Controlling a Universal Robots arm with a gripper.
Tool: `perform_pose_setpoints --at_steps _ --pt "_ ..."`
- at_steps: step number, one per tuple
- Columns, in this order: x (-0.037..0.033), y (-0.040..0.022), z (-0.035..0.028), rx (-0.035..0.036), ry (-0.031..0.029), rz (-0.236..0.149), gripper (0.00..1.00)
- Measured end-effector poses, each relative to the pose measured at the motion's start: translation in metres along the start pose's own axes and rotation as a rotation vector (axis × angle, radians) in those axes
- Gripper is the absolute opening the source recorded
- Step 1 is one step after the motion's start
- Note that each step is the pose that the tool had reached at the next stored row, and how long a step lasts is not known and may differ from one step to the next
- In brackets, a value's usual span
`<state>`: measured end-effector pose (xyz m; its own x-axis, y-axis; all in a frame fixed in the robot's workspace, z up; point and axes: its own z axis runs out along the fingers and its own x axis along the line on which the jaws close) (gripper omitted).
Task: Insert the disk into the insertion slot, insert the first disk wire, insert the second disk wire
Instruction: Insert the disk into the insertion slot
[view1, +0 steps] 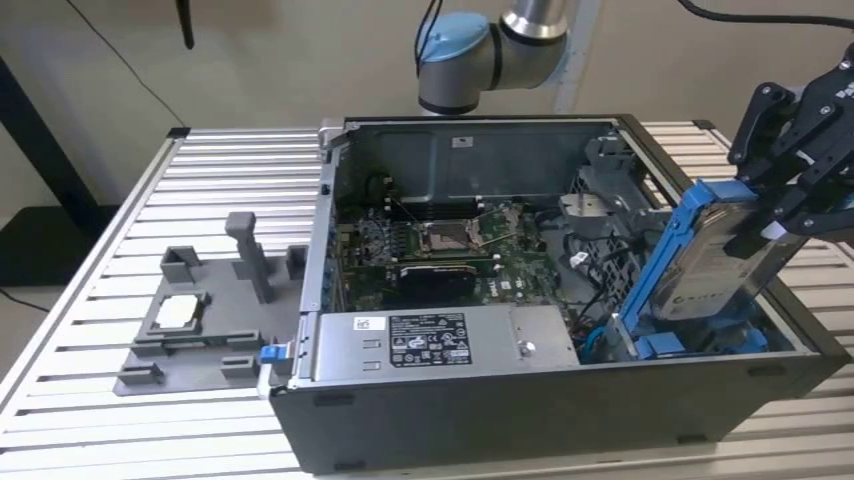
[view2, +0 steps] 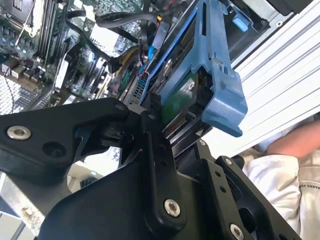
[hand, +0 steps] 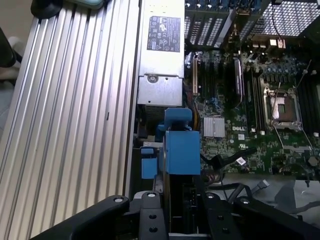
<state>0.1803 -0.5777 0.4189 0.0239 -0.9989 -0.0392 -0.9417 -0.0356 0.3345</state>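
Note:
In the exterior view my gripper (view1: 785, 218) is shut on the upper end of the disk (view1: 707, 262), a silver drive in a bright blue caddy. The disk stands steeply tilted over the front corner of the open computer case at that view's right. Its lower end reaches down to the insertion slot (view1: 683, 345), a grey bay with blue fittings. Both wrist views show the blue caddy (view2: 220, 85) (hand: 181, 150) clamped between the black fingers (hand: 150, 220). Loose black cables (view1: 587, 258) (view2: 120, 20) lie beside the bay; I cannot tell which are the disk wires.
A silver labelled power-supply box (view1: 441, 345) sits along the case's front wall, with the motherboard (view1: 447, 245) behind it. A grey fixture (view1: 200, 320) lies on the ribbed metal table (view1: 80, 400) at the exterior view's left. A person's arm (view2: 295, 145) is close by.

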Motion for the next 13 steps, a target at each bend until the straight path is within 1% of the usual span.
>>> perform_pose_setpoints --at_steps 3,5,6,8,10,11,13 --pt "0.0001 -0.0029 0.0039 -0.0012 0.0004 0.0 0.31" --pt "0.0005 -0.0042 0.0064 -0.0016 -0.002 -0.001 0.31" --pt "0.0005 -0.0046 0.0063 -0.0016 -0.0028 -0.001 0.31" --pt "0.0006 -0.0049 0.0053 -0.0013 -0.013 -0.004 0.31" --pt "0.0006 -0.0037 0.0017 -0.0013 -0.0199 -0.006 0.31" --pt "0.0007 -0.0036 0.001 -0.0007 -0.0208 -0.007 0.31" --pt "0.0009 -0.004 0.0018 0.0007 -0.0209 -0.008 0.31"
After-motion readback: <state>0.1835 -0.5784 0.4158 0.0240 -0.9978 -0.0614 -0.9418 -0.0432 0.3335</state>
